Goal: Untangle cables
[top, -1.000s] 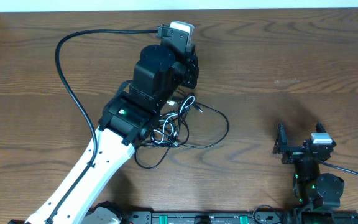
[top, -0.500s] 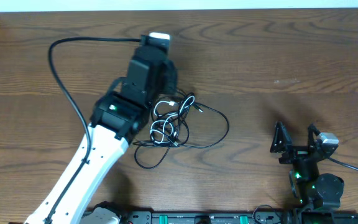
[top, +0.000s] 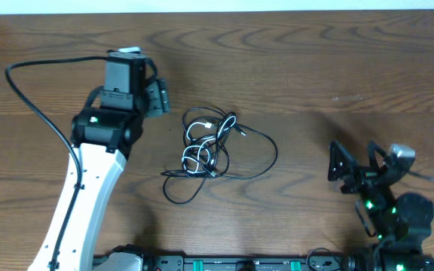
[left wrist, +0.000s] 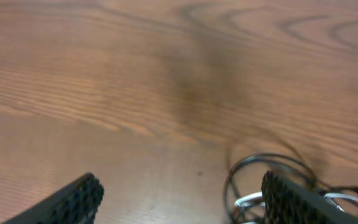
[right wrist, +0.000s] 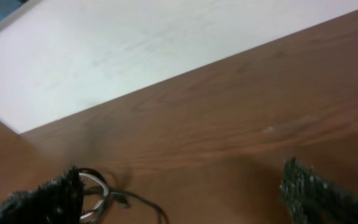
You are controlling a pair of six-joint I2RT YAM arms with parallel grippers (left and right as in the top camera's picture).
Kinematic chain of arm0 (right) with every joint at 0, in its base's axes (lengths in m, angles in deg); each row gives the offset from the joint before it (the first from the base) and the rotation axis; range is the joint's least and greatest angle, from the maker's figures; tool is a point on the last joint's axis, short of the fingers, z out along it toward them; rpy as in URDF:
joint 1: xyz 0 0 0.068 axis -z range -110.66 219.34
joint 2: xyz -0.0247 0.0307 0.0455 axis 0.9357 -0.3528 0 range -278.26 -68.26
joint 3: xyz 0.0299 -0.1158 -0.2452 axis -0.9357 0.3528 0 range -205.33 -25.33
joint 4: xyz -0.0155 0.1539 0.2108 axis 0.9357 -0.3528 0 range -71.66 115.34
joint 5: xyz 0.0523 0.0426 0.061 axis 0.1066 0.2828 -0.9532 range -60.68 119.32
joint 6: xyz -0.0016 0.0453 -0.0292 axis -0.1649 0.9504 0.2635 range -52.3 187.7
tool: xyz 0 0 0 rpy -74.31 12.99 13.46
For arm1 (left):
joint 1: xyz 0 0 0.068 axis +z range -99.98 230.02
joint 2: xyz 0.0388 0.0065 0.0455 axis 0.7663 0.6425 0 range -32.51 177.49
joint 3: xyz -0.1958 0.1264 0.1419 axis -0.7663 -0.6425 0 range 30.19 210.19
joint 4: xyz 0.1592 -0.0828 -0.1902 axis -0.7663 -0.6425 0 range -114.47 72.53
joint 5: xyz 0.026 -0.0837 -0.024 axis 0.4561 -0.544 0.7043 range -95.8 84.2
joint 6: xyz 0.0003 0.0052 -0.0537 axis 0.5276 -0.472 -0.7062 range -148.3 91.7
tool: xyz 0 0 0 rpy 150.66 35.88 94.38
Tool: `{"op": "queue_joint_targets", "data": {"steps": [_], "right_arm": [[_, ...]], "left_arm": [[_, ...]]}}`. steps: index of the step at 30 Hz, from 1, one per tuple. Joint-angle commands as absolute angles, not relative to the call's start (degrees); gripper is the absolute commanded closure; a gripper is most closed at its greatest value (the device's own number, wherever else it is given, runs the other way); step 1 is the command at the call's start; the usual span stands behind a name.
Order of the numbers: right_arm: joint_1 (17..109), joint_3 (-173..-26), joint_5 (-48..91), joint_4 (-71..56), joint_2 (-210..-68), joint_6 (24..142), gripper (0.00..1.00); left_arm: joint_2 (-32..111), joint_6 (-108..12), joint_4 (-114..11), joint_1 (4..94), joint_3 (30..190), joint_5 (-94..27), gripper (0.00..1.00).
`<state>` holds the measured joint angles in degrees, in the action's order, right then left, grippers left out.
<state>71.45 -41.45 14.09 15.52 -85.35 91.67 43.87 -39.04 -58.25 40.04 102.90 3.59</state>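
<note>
The cables [top: 209,149] lie in one tangle of thin black and white cords at the middle of the wooden table, with black loops trailing right and down-left. My left gripper [top: 158,96] hovers up and left of the tangle, apart from it. In the left wrist view the left gripper [left wrist: 180,183] is open with bare wood between its fingers, and the cables [left wrist: 253,183] sit by the right finger. My right gripper [top: 356,167] stands open at the right, well clear of the tangle. The right wrist view shows the right gripper [right wrist: 182,173] empty and the cables [right wrist: 101,185] far off by its left finger.
The left arm's thick black cable [top: 32,90] arcs over the table's left part. A dark rail [top: 232,263] runs along the near edge. A pale wall [right wrist: 135,50] borders the table's far edge.
The left arm has swung left off the tangle and its jaws have opened. The cables now lie uncovered on the table. The right gripper has shifted only slightly.
</note>
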Motion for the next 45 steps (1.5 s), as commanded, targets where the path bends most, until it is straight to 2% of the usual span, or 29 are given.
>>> {"op": "queue_joint_targets", "data": {"steps": [1,10,13,20,26,33,45], "right_arm": [[71.2,-47.9,5.8,15.1,-94.3,92.3,0.01],[70.6,-60.6,-16.4,12.6,-119.0,92.6,0.01],[69.0,-62.4,-19.3,12.7,-125.7,92.6,0.01],[62.5,-63.8,-19.3,20.7,-135.8,96.1,0.01],[57.0,-63.8,-16.2,28.8,-137.6,96.2,0.01],[54.3,-63.8,-10.6,29.8,-137.7,97.0,0.01],[44.8,-63.8,0.6,39.5,-145.0,111.8,0.01]], "left_arm": [[43.1,-39.6,-60.0,42.8,102.4,4.3,0.17],[44.6,-39.6,-62.2,46.0,101.0,4.4,0.16],[45.4,-39.6,-62.1,46.7,99.6,4.4,0.16],[48.2,-39.6,-62.0,48.0,98.0,4.3,0.16],[50.0,-39.6,-62.0,48.0,98.0,4.3,0.16],[51.4,-39.6,-62.2,48.0,97.9,4.3,0.16],[54.4,-39.6,-61.8,48.0,97.9,4.3,0.16]]}}
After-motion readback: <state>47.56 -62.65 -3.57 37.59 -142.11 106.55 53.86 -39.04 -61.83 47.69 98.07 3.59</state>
